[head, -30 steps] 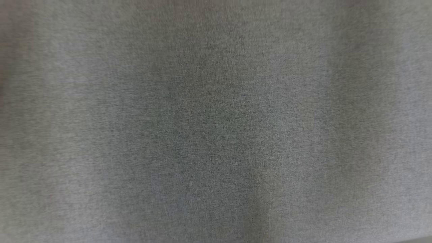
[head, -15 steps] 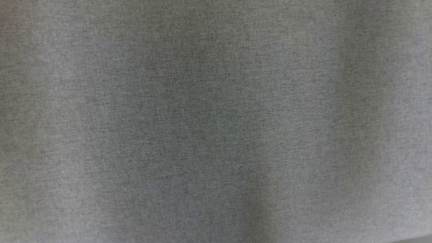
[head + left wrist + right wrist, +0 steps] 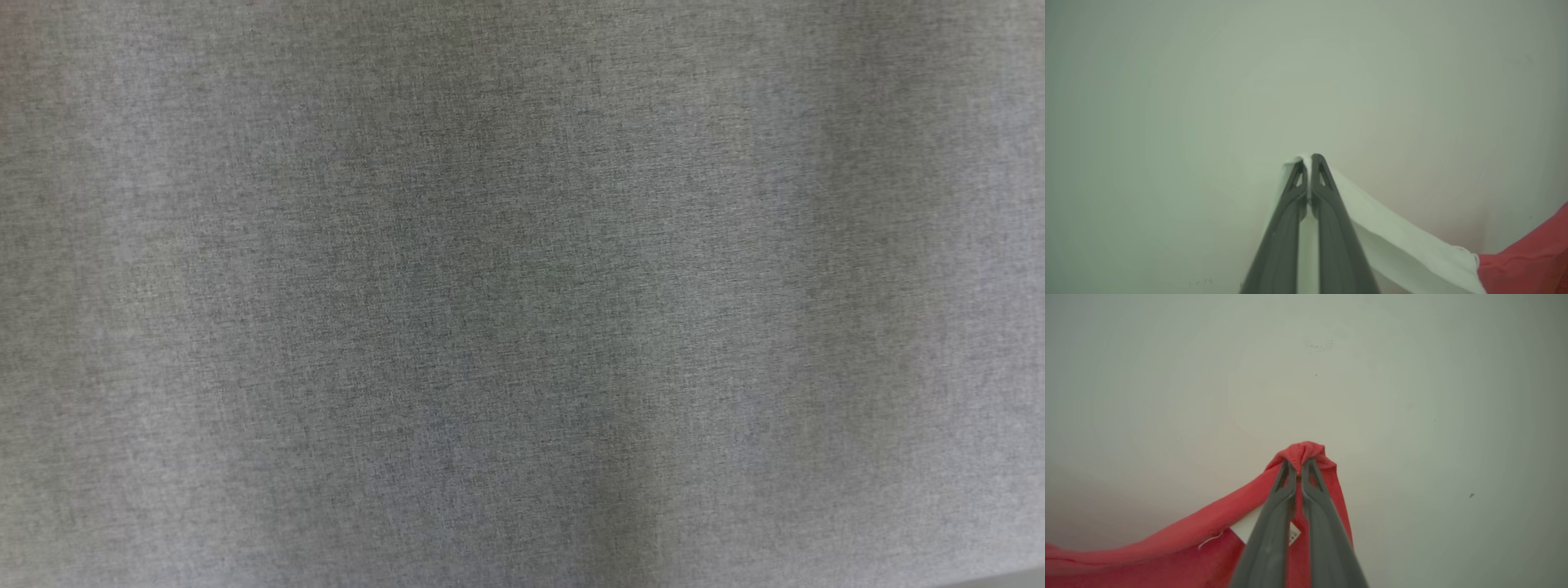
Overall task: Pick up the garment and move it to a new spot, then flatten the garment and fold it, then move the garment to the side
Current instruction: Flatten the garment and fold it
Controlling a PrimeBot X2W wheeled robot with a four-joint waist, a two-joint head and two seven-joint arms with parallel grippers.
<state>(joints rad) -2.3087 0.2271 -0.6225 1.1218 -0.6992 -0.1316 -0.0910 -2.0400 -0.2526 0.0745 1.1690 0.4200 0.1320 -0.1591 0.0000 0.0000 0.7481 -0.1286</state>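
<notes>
left gripper [image 3: 1310, 161] clamping garment [image 3: 1404, 245] white edge, right gripper [image 3: 1298, 463] clamping red edge, grey cloth [image 3: 522, 294] barely shifted

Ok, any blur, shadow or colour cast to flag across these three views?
Head view: grey woven cloth slightly soft, with broad dim bands of shade, no glare. Left wrist view: left gripper blurred near the lens, greenish cast, darkened corners. Right wrist view: right gripper tips and red garment fairly sharp, same darkened corners.

surface: plain pale surface [image 3: 1167, 102], off-white, seamless | marks: a few small dark specks [image 3: 1321, 346] | light: soft, even, dimmer toward the corners
</notes>
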